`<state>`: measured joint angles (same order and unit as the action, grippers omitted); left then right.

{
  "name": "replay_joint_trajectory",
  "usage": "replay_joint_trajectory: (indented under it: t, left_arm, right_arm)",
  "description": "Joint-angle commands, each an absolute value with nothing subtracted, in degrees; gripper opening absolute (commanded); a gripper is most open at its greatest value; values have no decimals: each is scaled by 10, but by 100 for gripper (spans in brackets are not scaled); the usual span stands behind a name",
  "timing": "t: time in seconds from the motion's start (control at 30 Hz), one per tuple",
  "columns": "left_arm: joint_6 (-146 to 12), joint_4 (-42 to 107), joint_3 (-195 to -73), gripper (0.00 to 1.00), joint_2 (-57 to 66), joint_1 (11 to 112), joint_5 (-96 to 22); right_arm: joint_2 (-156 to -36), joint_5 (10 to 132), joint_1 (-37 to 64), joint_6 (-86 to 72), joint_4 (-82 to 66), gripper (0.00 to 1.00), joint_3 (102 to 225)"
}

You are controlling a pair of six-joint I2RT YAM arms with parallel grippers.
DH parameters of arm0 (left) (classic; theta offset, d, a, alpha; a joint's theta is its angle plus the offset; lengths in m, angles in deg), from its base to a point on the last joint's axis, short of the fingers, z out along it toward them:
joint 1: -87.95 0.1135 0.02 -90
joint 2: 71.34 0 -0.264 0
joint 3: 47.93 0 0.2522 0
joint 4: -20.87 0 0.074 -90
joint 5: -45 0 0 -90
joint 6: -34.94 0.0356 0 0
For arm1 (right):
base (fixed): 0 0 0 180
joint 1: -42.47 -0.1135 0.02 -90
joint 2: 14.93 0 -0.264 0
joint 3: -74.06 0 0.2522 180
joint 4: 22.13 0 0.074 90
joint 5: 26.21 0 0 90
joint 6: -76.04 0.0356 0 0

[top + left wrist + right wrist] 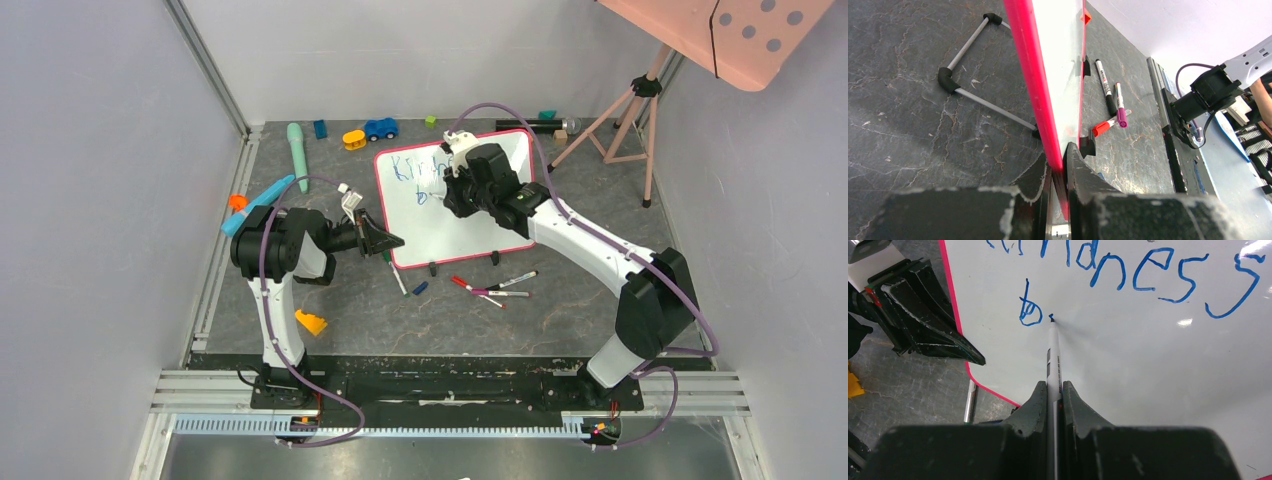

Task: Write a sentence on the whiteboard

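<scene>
The whiteboard (440, 215), white with a pink-red frame, stands tilted on two black clip feet at mid table. Blue writing (1143, 270) reads "Kindness" on the first line, and a "b" (1029, 310) starts the second. My right gripper (1053, 390) is shut on a white marker (1053, 357) whose blue tip touches the board just right of the "b". My left gripper (1060, 165) is shut on the board's pink-red left edge (1030, 75), near its lower corner; it shows in the top view (385, 242) and in the right wrist view (933, 335).
Loose markers (495, 287) lie in front of the board, a green one (392, 270) near the left gripper. Toys (380, 128) line the back edge, an orange block (311, 322) lies by the left arm. A tripod (625, 120) with a salmon dotted panel (745, 30) stands back right.
</scene>
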<state>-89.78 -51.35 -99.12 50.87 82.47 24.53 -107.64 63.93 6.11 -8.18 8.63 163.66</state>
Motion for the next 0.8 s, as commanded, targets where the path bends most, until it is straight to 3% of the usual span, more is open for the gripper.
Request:
replay_joint_trajectory:
  t: [0.0,0.77]
  left_arm:
    - [-797,-546,-983,3,522,831,225]
    - [-796,-546,-982,3,522,831,224]
  right_arm:
    - [-1080,602,72,-89,94,0,1656]
    - [-1090,661,72,-87,76,0,1639]
